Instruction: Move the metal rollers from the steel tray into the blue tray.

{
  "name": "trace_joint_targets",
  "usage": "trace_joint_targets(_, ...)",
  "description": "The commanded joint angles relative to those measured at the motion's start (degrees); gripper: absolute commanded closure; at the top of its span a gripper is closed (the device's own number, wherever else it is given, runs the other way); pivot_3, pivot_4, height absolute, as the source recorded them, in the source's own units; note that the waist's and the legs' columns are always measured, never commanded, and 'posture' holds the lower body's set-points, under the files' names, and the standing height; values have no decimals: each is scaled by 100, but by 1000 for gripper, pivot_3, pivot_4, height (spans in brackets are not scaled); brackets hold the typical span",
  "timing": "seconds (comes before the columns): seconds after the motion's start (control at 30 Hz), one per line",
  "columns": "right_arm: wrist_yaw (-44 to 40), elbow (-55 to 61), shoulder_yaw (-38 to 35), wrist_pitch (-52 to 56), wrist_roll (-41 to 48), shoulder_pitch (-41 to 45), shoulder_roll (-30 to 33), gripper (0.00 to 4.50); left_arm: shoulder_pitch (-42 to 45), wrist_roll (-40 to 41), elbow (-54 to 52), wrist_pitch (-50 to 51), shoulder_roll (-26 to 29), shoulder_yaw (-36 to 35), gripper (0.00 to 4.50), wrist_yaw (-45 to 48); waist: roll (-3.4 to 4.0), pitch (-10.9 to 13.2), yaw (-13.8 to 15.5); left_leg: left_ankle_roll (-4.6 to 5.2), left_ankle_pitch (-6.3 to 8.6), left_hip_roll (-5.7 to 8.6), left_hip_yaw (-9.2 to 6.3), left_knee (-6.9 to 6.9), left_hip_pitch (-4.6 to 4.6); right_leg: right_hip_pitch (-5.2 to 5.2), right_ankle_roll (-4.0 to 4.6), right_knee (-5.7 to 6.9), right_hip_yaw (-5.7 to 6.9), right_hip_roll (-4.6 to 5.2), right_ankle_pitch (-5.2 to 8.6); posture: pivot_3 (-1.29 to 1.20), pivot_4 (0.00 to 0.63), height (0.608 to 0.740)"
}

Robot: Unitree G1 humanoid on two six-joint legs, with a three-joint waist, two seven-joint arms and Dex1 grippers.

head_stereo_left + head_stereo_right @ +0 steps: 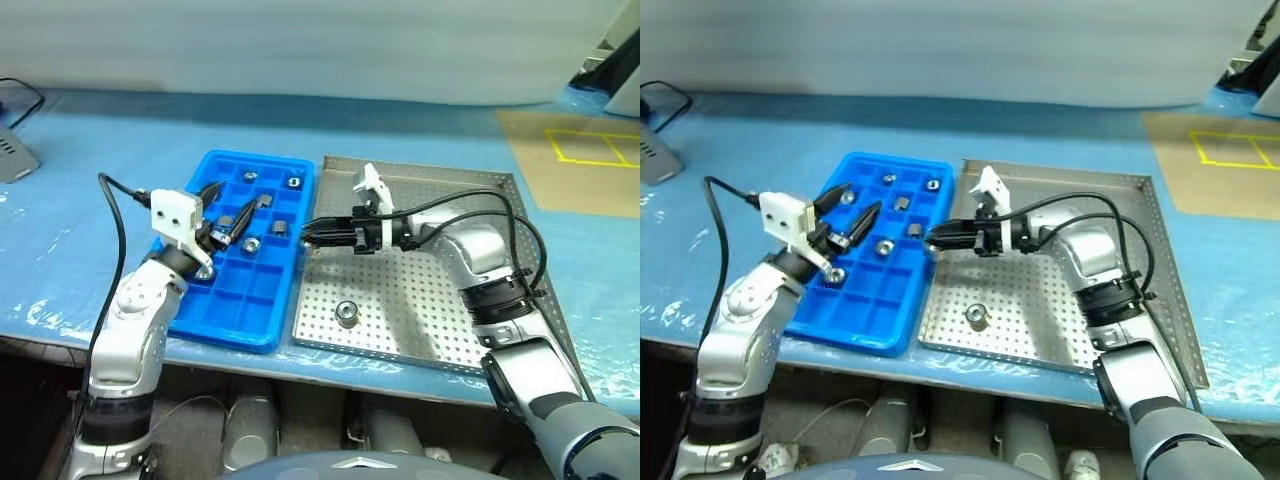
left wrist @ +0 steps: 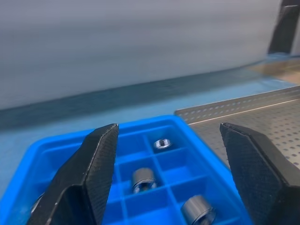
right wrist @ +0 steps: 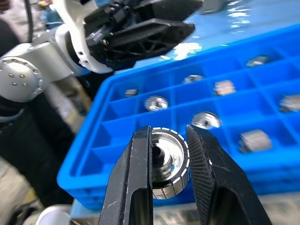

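Between black ribbed fingers (image 3: 126,187), shiny grooved roller (image 3: 166,161).

My 2 arms are silver-grey metal with rounded joints and black bands. Each ends in a white camera block; my left gripper (image 1: 222,215) and right gripper (image 3: 169,154) have black textured fingers. Black cables loop along both.

No text, label, brand or number can be read anywhere. The only sign is a set of yellow tape lines (image 1: 590,147) forming rectangles on the brown board (image 1: 570,185) at the desk's far right; they carry no writing.
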State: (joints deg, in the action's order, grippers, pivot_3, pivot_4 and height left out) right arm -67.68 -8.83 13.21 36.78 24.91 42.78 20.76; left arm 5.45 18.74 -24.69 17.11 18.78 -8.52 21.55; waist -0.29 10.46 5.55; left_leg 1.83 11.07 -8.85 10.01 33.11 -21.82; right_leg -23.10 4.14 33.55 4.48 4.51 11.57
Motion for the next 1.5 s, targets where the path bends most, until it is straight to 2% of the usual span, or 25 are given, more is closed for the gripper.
trace_joint_targets(0.03,-413,-255,207,-316,0,383,-287,3831,-467,27,-842,119,-8,-342,835,-343,-1,1,103,-1,0,0,-1,0,-1,0,0,0,1,0,0,391,150,740)
trace_joint_targets(0.3,-723,-902,877,-1019,-536,611,-1032,3831,-1583,16,-1789,212,-214,-897,835,-963,-5,3,560,-6,1,1,-9,-2,2,4,-1,1,3,1,1,538,150,740)
trace_joint_targets(0.47,-437,-1363,1077,-1496,-952,577,-1500,3831,-2091,-54,-2016,182,-284,-1003,835,-1080,-3,5,831,-11,0,0,-14,-7,6,3,-3,2,2,0,3,580,150,740)
trace_joint_targets(0.57,-339,-1536,1153,-1733,-1194,497,-1629,3831,-2179,-50,-2076,180,-267,-998,835,-1101,-2,7,959,-21,-6,1,-17,-15,12,4,-40,2,0,-1,24,592,150,740)
trace_joint_targets(0.7,-279,-1665,1188,-1917,-1372,416,-1716,3831,-2187,-19,-2039,178,-223,-1042,835,-1091,-1,7,1110,-30,-11,4,-17,-33,23,5,-43,2,-5,-2,26,582,150,740)
trace_joint_targets(0.93,-249,-1831,1160,-2037,-1565,323,-1613,3831,-2011,-120,-1907,238,-47,-826,835,-1008,-1,7,1182,-44,-19,5,-16,-61,46,6,-44,2,-24,-14,27,553,150,740)
trace_joint_targets(1.13,-395,-1768,1085,-2046,-1575,260,-1378,1896,-1553,-56,-1701,347,24,-563,835,-868,-1,7,1239,-60,-28,4,-15,-78,60,9,-39,2,-28,-20,28,500,150,740)
trace_joint_targets(1.37,-367,-885,511,-1273,-1041,76,-987,1896,-760,141,-1000,532,77,193,835,-252,0,8,1172,-65,-32,5,-4,-79,67,10,-27,7,-38,-23,24,301,150,740)
trace_joint_targets(1.5,-203,33,147,-654,-734,-281,-518,1896,-106,228,-351,486,64,519,835,195,-6,4,956,-65,-33,5,-1,-76,67,12,-9,9,-40,-23,13,156,150,740)
